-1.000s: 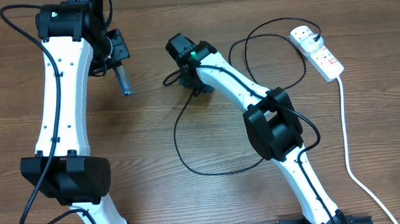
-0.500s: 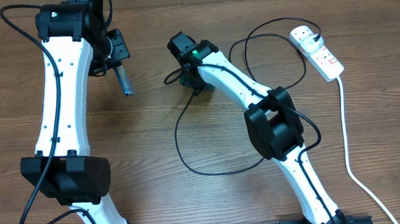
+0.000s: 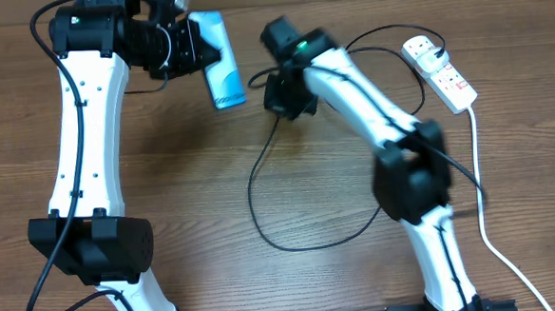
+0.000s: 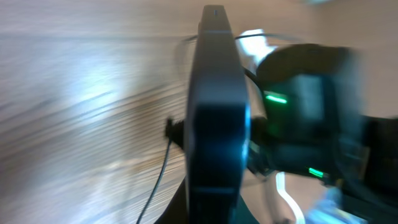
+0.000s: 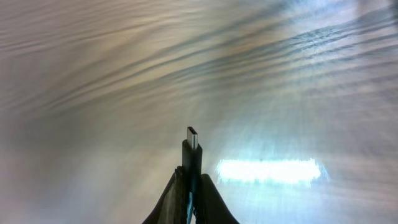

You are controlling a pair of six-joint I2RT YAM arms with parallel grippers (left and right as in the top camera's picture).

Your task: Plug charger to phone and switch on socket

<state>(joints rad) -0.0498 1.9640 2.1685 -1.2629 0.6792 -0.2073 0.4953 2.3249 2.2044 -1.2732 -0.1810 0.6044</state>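
My left gripper is shut on the phone, which shows its light blue screen at the back of the table; in the left wrist view the phone stands edge-on between the fingers. My right gripper is shut on the charger's connector tip, which points out from the closed fingers. It sits just right of the phone, apart from it. The charger cable loops over the table's middle to the socket at the back right, where its white plug sits.
The socket's thick white cord runs down the right side to the front edge. The cable loop lies between the two arm bases. Bare wooden table shows in the middle left.
The left gripper has swung the phone right and turned it, so its screen now faces up. The right gripper has risen with the connector tip.
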